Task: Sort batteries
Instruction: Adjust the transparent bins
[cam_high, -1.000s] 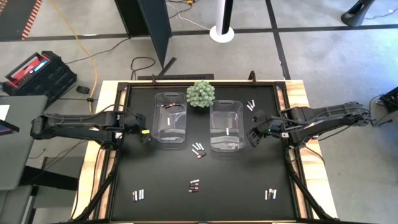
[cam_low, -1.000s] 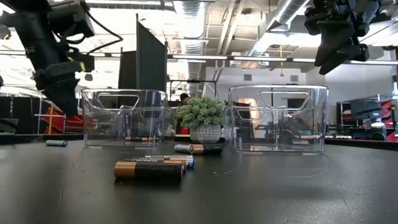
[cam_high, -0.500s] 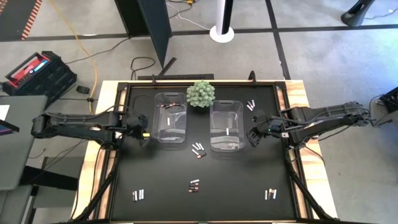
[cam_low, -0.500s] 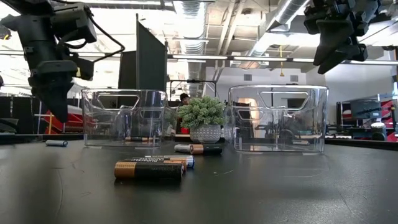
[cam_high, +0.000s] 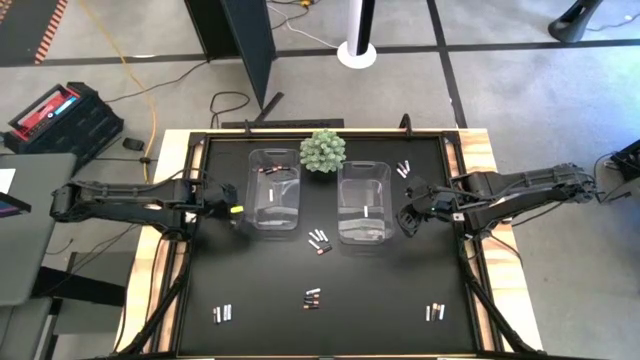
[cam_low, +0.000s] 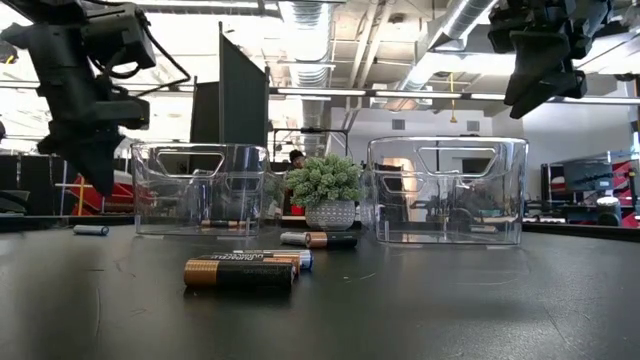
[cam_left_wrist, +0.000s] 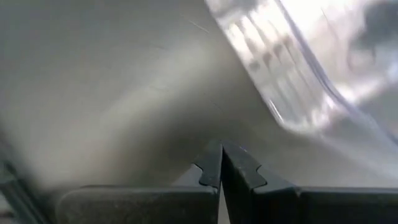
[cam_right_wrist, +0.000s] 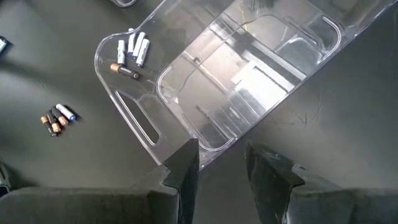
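Batteries lie in small groups on the black table: between the bins (cam_high: 319, 241), near the front (cam_high: 312, 298), front left (cam_high: 223, 314), front right (cam_high: 434, 312) and far right (cam_high: 403, 169). In the low view dark copper-ended cells (cam_low: 240, 272) lie in front, and one pale cell (cam_low: 90, 230) lies left of the left bin. The left clear bin (cam_high: 274, 189) holds a few cells and the right clear bin (cam_high: 363, 200) holds none. My left gripper (cam_high: 232, 213) hangs shut beside the left bin's left wall (cam_left_wrist: 221, 163). My right gripper (cam_high: 408, 218) is open above the table by the right bin's right side (cam_right_wrist: 221, 168).
A green spiky ball plant (cam_high: 322, 150) in a pot stands at the far edge between the two bins. Raised rails run along the table's left (cam_high: 185, 250) and right (cam_high: 462, 250) edges. Open black surface lies between the front battery groups.
My left gripper has shifted a little toward the table's left edge beside the left bin and turned from slanting to more upright. It stays shut.
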